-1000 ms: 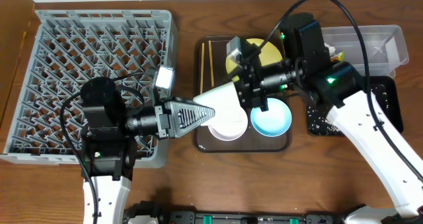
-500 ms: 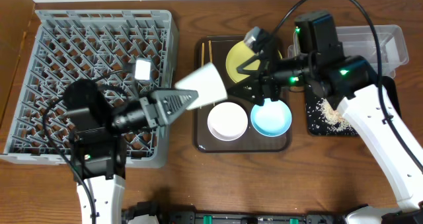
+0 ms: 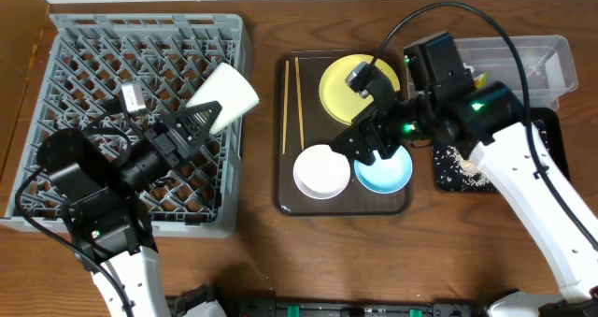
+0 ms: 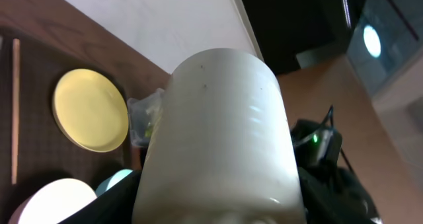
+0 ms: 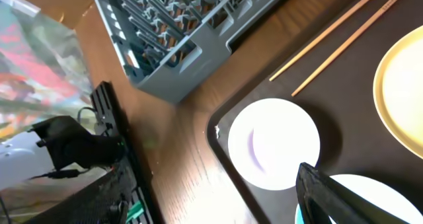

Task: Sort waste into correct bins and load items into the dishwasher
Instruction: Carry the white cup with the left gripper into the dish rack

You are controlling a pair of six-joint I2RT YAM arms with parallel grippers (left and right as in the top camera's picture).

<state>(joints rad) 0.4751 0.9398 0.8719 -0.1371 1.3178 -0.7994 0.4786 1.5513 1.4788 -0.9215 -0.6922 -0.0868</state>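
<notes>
From above, my left gripper (image 3: 207, 111) was pinching the white cup (image 3: 226, 89) by one end, and the cup hung over the right part of the dish rack (image 3: 140, 20), clear of the pegs. Its long axis ran on a slant from near-left to far-right, with the free end pointing far-right. I could not tell whether that end was the rim or the base. As I judged it, the cup's wall was smooth and tapered, so it might slide out of the pinch. Set down this tilted, it might also catch a peg and roll onto its side. My right gripper (image 3: 366, 139) hovered over the brown tray (image 3: 280, 181) between the white bowl (image 3: 321, 172) and the blue bowl (image 3: 385, 170). Its jaws were spread. A careless drop there could knock either bowl.

From my left wrist, the cup (image 4: 221, 138) filled the view, pointing up and away from me, with dark fingers at both lower flanks. The yellow plate (image 4: 89, 108) lay beyond it.

From my right wrist, both fingers showed, spread apart, below the white bowl (image 5: 274, 143), with the chopsticks (image 5: 330, 36) lying slantwise farther off.
</notes>
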